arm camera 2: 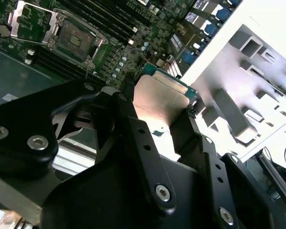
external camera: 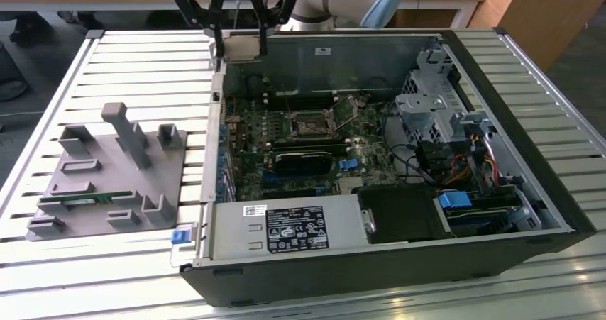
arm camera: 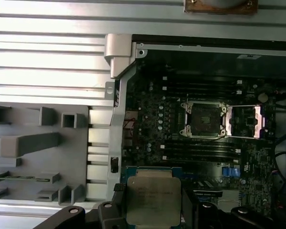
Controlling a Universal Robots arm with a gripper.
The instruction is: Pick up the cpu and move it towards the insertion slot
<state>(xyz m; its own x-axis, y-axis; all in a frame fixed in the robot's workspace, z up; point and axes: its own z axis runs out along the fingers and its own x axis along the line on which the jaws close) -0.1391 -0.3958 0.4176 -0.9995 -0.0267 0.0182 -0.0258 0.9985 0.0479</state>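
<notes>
My gripper is shut on the cpu, a flat square chip with a silvery top, pinched by two opposite edges. It hangs in the air over the back wall of the open computer case, toward the exterior view's left. In both wrist views the cpu sits between the black fingers. The insertion slot, a dark square socket with a shiny metal frame, lies on the motherboard below, apart from the chip and toward the exterior view's right. Both wrist views also show the slot uncovered.
A grey fixture block with upright posts lies on the slatted table at the exterior view's left, holding a green memory stick. Inside the case are a black card, a blue clip, the power supply and a metal drive cage.
</notes>
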